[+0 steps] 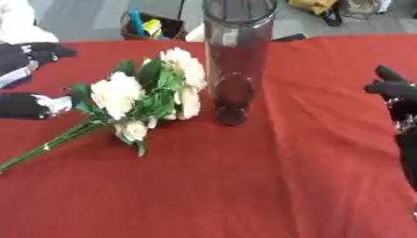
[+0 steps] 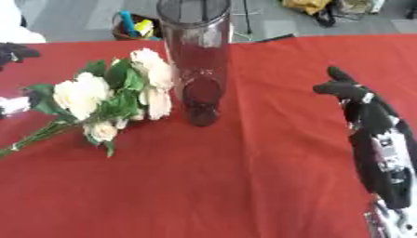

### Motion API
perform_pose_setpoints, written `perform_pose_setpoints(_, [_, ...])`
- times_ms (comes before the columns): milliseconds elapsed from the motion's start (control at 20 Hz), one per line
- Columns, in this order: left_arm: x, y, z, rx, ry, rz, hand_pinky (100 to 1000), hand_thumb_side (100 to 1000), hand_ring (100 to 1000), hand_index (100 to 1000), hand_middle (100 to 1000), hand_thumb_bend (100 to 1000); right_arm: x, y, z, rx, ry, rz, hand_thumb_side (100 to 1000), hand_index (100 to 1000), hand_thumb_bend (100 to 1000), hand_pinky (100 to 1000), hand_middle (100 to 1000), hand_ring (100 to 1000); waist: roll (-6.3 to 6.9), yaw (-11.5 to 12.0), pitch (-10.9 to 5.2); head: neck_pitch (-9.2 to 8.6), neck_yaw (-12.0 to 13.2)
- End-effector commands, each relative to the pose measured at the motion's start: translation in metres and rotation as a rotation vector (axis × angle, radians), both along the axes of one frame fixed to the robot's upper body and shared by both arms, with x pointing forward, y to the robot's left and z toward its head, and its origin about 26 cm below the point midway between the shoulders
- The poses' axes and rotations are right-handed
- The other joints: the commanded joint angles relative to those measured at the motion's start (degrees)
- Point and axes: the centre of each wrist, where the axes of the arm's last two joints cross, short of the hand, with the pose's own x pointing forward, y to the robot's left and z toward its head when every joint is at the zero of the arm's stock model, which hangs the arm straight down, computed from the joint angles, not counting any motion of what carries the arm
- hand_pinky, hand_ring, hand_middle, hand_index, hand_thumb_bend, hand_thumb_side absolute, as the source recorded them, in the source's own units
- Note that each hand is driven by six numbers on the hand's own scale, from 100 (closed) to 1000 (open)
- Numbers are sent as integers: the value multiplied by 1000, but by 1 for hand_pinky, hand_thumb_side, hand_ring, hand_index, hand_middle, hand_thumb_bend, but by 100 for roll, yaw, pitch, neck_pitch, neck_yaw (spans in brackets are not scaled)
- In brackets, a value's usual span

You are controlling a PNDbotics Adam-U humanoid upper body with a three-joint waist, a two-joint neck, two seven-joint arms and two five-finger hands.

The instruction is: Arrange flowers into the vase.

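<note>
While the flowers are lying beside the empty vase, the left hand is reaching them, grip unclear, and the right hand is held up idle.

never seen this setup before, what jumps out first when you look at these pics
The bunch of white flowers stands out most, lying on its side on the red tablecloth with the stems trailing toward the near left. Just right of the blooms stands a tall clear vase, upright and with no flowers in it. The robot's left hand sits by the bouquet at the left edge, and the right hand is at the right, apart from both.
</note>
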Motion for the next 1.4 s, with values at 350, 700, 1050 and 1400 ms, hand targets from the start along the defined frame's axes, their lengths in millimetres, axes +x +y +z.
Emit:
perform_pose_setpoints(350, [7,7,-13,8,64,72,753,954,898,1000,959,460,-2,2,7,-17,-21,9,969,783,100,1000,710,1000,3,14,-105,-119,-80])
perform_pose_setpoints(700, [19,15,-31,-17,135,144,727,961,869,1000,940,467,-2,3,7,-18,-20,18,970,783,100,1000,709,1000,-20,-2,-112,-116,-86])
perform_pose_setpoints(1050, [21,21,-41,-50,206,156,717,938,859,1000,935,451,-2,4,6,-19,-14,23,970,783,100,1000,708,1000,-23,19,-129,-103,-77])
perform_pose_setpoints(1400, [25,24,-51,-101,291,152,697,940,843,1000,946,452,-2,4,6,-21,-11,27,969,782,100,1000,707,1000,-28,5,-135,-100,-59])
